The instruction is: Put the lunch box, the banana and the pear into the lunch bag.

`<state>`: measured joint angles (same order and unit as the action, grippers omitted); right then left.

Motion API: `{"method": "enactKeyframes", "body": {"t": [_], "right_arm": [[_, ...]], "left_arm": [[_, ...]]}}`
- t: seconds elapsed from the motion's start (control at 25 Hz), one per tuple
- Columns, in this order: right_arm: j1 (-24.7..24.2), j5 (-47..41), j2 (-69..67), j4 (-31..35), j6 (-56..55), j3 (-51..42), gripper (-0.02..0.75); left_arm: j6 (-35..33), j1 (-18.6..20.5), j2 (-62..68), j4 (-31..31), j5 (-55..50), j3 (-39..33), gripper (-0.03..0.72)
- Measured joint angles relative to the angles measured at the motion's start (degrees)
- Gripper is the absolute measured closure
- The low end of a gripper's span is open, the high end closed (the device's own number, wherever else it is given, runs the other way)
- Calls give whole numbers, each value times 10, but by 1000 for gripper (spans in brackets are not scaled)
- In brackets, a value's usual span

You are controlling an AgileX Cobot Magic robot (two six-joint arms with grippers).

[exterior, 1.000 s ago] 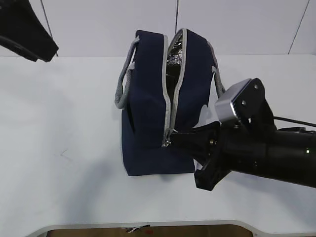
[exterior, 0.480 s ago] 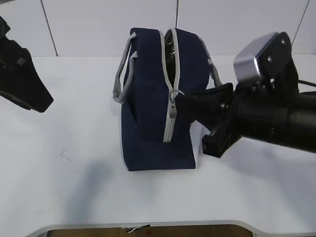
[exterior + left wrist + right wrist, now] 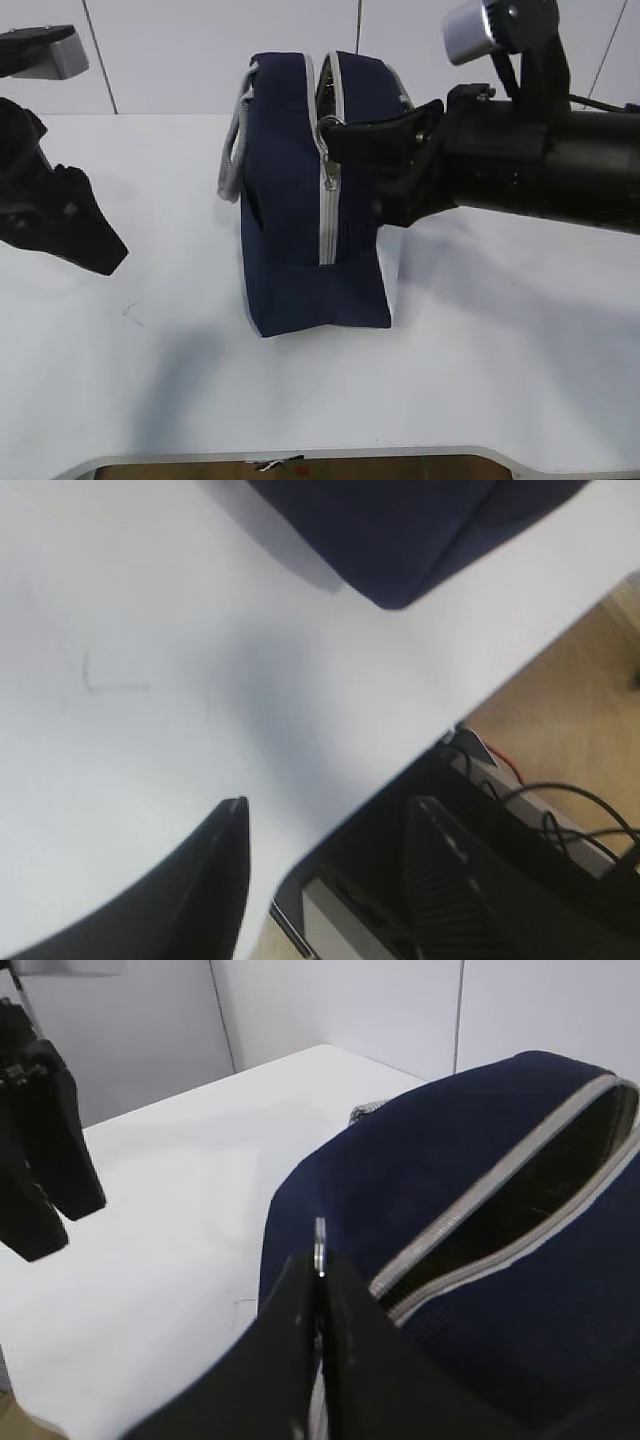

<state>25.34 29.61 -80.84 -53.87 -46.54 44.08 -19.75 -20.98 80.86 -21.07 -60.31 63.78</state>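
The navy-blue lunch bag (image 3: 290, 210) stands in the middle of the white table (image 3: 150, 380); a corner of it shows in the left wrist view (image 3: 400, 530). Its grey zipper (image 3: 325, 215) is closed along the near end and open only along the top (image 3: 520, 1200). My right gripper (image 3: 332, 135) (image 3: 319, 1260) is shut on the zipper's ring pull (image 3: 320, 1240) at the bag's upper near end. My left gripper (image 3: 85, 245) (image 3: 325, 830) is open and empty, left of the bag near the table's front edge. The lunch box, banana and pear are out of view.
The table's front edge (image 3: 470, 700) runs under the left gripper, with cables and floor (image 3: 570, 780) beyond it. A white tiled wall (image 3: 200, 50) stands behind the table.
My right gripper has risen from the bag's near lower end to its top with the ring pull, closing the zipper along the end. The left arm has moved down and right.
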Motion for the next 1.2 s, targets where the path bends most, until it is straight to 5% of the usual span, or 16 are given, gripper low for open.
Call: {"method": "enactKeyframes", "body": {"t": [0.52,0.8,1.2], "right_arm": [[39,-69,-53,-30,-63,102,721],[43,-96,-60,-31,-66,143,721],[43,-109,-60,-32,-75,162,721]], "left_arm": [[-126,-4,25,-119,117,-5,297],[-155,-45,42,-125,168,-5,296],[-165,-49,79,-124,247,-5,297]]}}
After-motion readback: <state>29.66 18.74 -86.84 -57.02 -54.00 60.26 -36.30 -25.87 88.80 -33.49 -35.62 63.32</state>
